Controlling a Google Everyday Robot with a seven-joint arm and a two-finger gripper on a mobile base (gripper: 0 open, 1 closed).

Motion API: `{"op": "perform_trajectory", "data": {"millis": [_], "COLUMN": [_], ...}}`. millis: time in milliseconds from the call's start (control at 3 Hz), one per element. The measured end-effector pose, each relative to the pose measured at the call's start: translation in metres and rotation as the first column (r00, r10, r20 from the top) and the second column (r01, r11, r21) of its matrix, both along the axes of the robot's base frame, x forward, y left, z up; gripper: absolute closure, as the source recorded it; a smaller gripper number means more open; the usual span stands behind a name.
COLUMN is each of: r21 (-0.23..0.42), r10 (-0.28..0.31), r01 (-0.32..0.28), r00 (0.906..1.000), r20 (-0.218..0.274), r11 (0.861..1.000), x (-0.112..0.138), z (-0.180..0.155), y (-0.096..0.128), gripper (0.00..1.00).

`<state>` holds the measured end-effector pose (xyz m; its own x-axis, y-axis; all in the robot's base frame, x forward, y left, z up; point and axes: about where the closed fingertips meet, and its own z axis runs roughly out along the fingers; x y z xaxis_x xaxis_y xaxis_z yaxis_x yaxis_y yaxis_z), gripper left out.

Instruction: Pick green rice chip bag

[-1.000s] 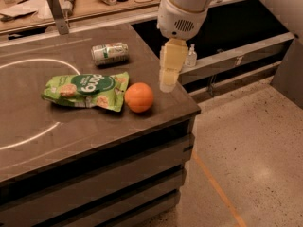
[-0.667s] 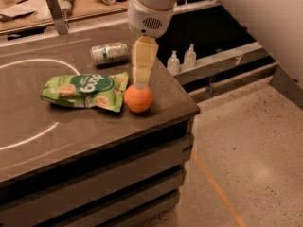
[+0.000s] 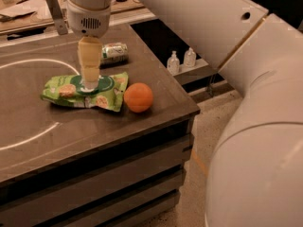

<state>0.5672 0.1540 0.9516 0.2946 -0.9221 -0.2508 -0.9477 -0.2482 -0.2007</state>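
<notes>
The green rice chip bag (image 3: 64,91) lies flat on the dark table (image 3: 94,126), light green with a dark green round logo and pictured chips. My gripper (image 3: 89,83) hangs straight down from the white arm and its yellowish tip is in front of the bag's round logo in the picture, hiding part of it. I cannot tell whether it touches the bag.
An orange (image 3: 138,97) sits just right of the bag, near the table's right edge. A green-and-white drink can (image 3: 114,52) lies behind the gripper. Two small bottles (image 3: 181,60) stand on a lower shelf to the right. The white arm fills the right side.
My gripper has moved left from the table's right edge, past the orange, to over the bag, and has stayed at about the same height. The bag, orange and can have not moved.
</notes>
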Motion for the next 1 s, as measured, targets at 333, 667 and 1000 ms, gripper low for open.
{"op": "perform_trajectory", "data": {"millis": [333, 667, 1000], "r21": [0.000, -0.009, -0.005], "r10": [0.000, -0.052, -0.119], "r01": [0.000, 0.051, 0.120], "r00": [1.0000, 0.9977, 0.9851], "r20": [0.000, -0.045, -0.123], "r11": [1.000, 0.999, 0.993], "x": [0.000, 0.012, 0.032], "z": [0.000, -0.020, -0.056], "y": [0.000, -0.003, -0.008], "gripper": [0.00, 0.00, 0.00]}}
